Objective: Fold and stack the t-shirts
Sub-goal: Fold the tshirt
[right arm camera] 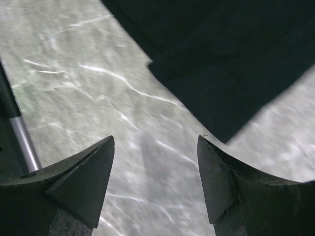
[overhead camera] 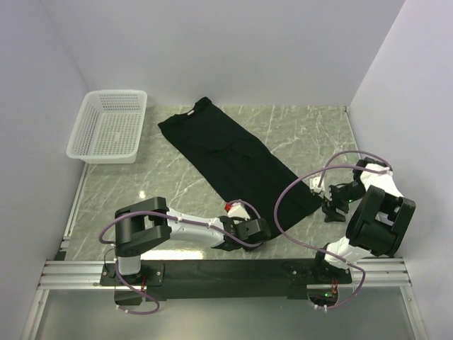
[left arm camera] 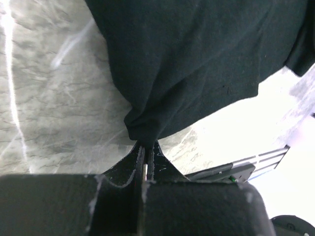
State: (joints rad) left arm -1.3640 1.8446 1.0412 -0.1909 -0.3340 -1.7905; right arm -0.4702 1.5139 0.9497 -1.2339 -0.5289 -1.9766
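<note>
Black t-shirt (overhead camera: 233, 159) lies as a long strip, slanting from the marble counter's (overhead camera: 311, 127) far middle toward its near edge. The left gripper (left arm camera: 146, 146) is clenched on bunched cloth at the near end. The right gripper (right arm camera: 155, 147) hangs spread wide, grasping nothing, beside the shirt's right corner. A white mesh basket (overhead camera: 106, 94) sits in the far-left corner, well apart.

1 black t-shirt (overhead camera: 226, 152). 1 white mesh basket (overhead camera: 110, 127). 1 marble surface (overhead camera: 304, 134). 2 robot arms: left arm (overhead camera: 191, 228), right arm (overhead camera: 375, 212). 2 fingers (right arm camera: 81, 182) ea., 4 total. 2 purple cables (overhead camera: 277, 209), 1 per arm.
</note>
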